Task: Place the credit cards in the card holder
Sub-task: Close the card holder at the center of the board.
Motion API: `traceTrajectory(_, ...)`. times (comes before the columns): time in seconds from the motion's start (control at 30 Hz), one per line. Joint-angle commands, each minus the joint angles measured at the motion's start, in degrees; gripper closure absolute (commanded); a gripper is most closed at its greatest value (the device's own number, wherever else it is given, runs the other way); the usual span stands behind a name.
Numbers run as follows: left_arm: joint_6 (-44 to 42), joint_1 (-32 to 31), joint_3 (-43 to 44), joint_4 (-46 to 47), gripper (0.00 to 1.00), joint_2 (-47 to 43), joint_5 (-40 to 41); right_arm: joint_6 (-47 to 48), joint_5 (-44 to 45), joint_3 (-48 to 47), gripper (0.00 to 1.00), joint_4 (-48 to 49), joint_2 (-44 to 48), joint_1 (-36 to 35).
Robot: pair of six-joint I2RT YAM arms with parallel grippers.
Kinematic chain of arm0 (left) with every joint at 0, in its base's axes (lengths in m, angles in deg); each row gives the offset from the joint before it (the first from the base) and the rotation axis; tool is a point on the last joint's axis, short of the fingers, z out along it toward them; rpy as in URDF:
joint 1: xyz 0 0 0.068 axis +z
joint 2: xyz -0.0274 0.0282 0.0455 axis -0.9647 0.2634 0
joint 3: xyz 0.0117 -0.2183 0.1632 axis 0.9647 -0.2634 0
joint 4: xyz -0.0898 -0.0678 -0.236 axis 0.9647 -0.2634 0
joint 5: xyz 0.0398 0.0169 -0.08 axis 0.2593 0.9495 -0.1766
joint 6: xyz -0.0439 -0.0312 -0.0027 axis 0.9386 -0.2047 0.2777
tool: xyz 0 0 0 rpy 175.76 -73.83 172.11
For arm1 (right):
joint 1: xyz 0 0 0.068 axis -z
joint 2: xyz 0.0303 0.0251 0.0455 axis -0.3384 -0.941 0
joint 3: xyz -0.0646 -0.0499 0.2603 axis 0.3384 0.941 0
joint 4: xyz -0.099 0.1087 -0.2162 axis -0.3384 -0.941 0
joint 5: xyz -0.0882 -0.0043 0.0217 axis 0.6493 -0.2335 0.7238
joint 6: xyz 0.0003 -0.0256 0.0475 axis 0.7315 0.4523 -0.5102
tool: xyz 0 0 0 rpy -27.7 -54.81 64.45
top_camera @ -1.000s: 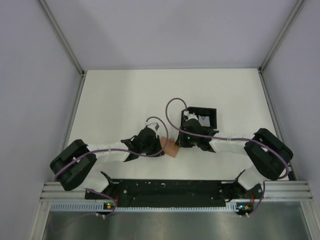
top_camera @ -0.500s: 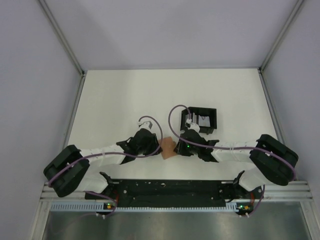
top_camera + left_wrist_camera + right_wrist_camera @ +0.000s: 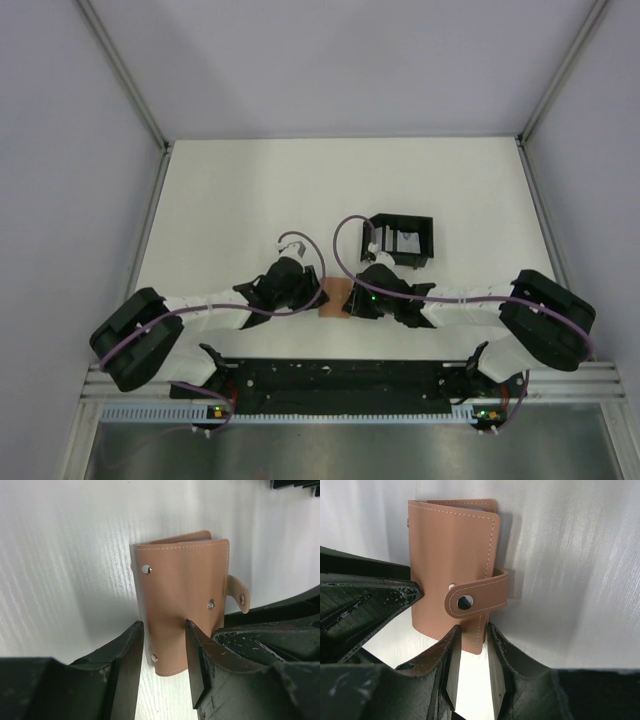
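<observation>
The tan-brown card holder [image 3: 335, 297] sits between my two grippers near the front middle of the table. In the left wrist view the holder [image 3: 185, 575] shows a stitched face with rivets and a strap tab sticking out at the right. My left gripper [image 3: 164, 625] is closing on its lower left part. In the right wrist view the holder [image 3: 450, 550] has its strap folded over the face. My right gripper [image 3: 473, 627] is closed on its lower right corner. In the top view the left gripper [image 3: 315, 295] and right gripper [image 3: 355, 298] face each other. No credit card is clearly visible.
A black square tray [image 3: 400, 222] stands just behind the right gripper, with a pale item inside that I cannot identify. The white table [image 3: 230, 190] is bounded by grey walls on three sides. A black rail [image 3: 340, 378] runs along the front edge.
The right gripper has shifted toward the front. The holder has turned from tilted to squarer. The right gripper has drawn away from the black tray.
</observation>
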Motion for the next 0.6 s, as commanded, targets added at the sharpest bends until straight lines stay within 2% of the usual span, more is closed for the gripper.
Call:
traceTrajectory(0.0, -0.5, 0.2, -1.9, 4.8, 0.57, 1.8, -4.3, 1.4, 1.5, -0.1, 0.71, -7.4, -0.4, -1.0)
traceTrajectory(0.27, 0.5, 0.1, -0.6, 3.0, 0.69, 6.9, -3.7, 3.4, 1.2, -1.3, 0.71, -8.0, -0.8, -1.0)
traceTrajectory(0.43, 0.2, -0.1, -0.4, 0.5, 0.7, 7.9, -1.2, 4.3, 2.0, -1.7, 0.68, -8.9, 1.2, -1.0)
traceTrajectory(0.57, 0.2, -0.1, -0.6, 0.2, 0.7, 7.8, -1.3, 5.1, 3.5, -1.5, 0.65, -10.2, 6.3, -1.1)
